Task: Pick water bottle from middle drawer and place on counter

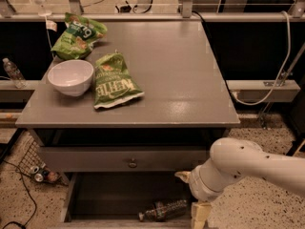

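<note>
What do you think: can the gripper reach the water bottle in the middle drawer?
Probably yes: the middle drawer is pulled open, the water bottle lies on its side uncovered, and the gripper hangs just beside it with nothing between.

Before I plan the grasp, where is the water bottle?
The bottle lies on its side in the open drawer, bottom of the view, with the claw just to its right.

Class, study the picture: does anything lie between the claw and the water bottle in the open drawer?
Nothing visible does. The claw hangs at the right end of the drawer; the water bottle lies on its side close beside it, with no other thing between them.
</note>
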Motion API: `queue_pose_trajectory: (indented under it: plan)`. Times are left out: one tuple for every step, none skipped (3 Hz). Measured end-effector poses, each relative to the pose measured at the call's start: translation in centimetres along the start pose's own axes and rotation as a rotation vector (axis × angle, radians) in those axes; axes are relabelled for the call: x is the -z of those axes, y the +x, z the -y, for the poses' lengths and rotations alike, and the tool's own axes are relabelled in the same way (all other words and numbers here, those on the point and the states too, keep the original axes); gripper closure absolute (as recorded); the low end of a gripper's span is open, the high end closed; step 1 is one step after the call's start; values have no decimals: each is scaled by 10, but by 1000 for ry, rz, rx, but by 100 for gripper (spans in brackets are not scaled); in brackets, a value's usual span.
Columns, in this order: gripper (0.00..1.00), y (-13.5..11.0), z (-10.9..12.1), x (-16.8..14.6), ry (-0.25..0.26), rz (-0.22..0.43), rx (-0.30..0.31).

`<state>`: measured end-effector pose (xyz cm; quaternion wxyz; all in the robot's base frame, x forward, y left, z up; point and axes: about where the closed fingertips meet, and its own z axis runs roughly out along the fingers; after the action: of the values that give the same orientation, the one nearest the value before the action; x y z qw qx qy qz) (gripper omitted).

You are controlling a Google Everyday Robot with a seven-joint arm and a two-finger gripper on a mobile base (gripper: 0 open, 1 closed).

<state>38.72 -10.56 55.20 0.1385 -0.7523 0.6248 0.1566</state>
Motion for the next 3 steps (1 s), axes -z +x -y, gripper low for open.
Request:
queue_pose_trajectory:
  plan:
    - [0, 9, 7, -21, -28, -10, 22]
    - [0, 21, 15, -41, -46, -23, 29]
    - [0, 30, 22, -55, -44, -49, 29]
